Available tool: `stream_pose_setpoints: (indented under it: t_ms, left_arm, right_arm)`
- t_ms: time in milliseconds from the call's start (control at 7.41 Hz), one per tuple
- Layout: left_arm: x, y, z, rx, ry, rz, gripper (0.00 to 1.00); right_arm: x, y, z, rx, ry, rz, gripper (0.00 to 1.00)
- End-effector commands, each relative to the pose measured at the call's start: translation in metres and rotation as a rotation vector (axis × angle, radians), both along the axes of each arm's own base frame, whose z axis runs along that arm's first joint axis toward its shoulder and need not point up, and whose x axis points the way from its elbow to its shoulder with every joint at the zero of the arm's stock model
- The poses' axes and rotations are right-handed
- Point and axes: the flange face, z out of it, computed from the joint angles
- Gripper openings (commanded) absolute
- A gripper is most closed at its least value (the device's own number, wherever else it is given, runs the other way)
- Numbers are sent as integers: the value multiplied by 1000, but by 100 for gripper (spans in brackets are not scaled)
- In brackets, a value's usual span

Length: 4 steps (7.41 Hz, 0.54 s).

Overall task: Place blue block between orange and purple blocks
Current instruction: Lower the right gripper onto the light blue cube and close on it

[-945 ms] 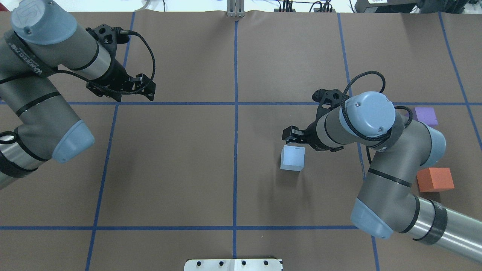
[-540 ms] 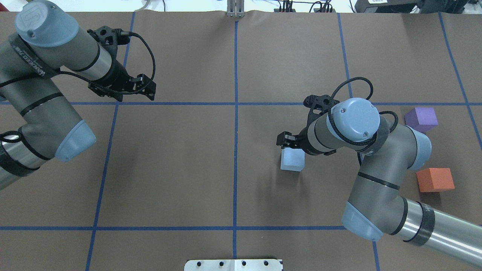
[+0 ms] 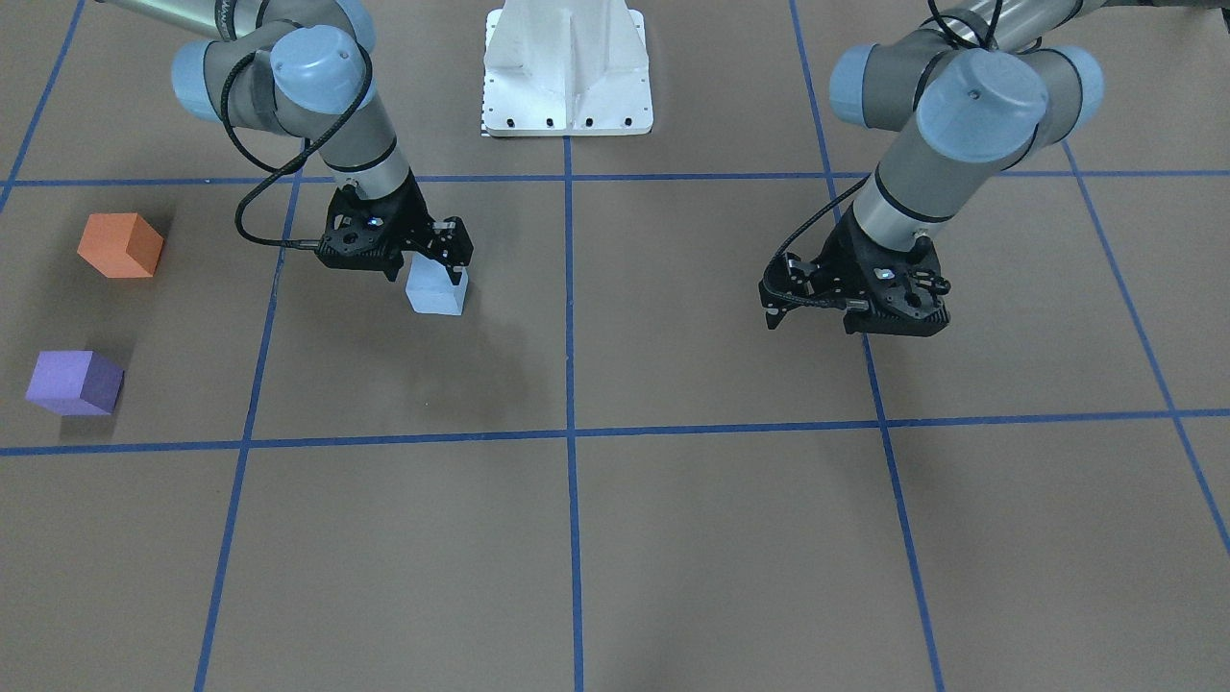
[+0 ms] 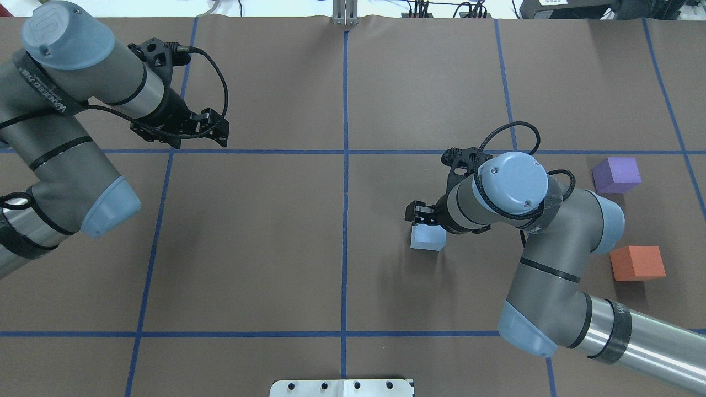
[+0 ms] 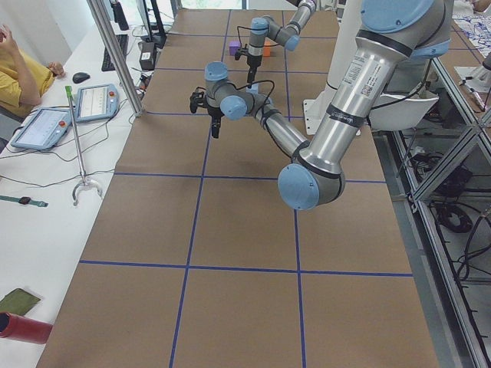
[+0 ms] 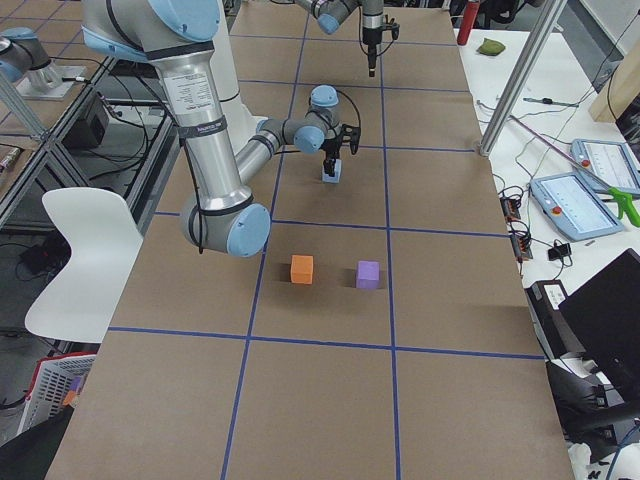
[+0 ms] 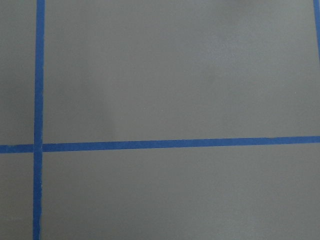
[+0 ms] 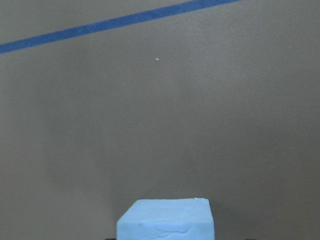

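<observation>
Right jaws parted, low over the blue block (image 4: 427,238), which sits on the worktop (image 4: 276,248) right of centre. Orange block (image 4: 637,263) by the right edge; purple block (image 4: 616,175) beyond it, farther back. Left jaws hang toward the far-left corner; wide open and empty.

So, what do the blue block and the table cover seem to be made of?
Blue block: probably foam, with a matte finish; its top shows small dents and one ragged corner. Table cover: looks like matte brown paper, a flat thin sheet with blue tape lines on it; it may be another sheet material.
</observation>
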Motion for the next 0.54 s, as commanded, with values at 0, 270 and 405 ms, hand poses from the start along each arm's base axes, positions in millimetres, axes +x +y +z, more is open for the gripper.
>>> stream_pose_setpoints:
  t_ms: [0,270,405]
  left_arm:
    - [0,1,1,-1,-1,1,100]
    - [3,1,4,-6,-5,4,100]
    - [3,1,3,-4,-4,4,100]
  right_arm:
    - [-5,6,1,13,5,-22,89]
    - [-14,12,-2,89,24,-35,85]
    - [-15,11,-4,139,31,-70,82]
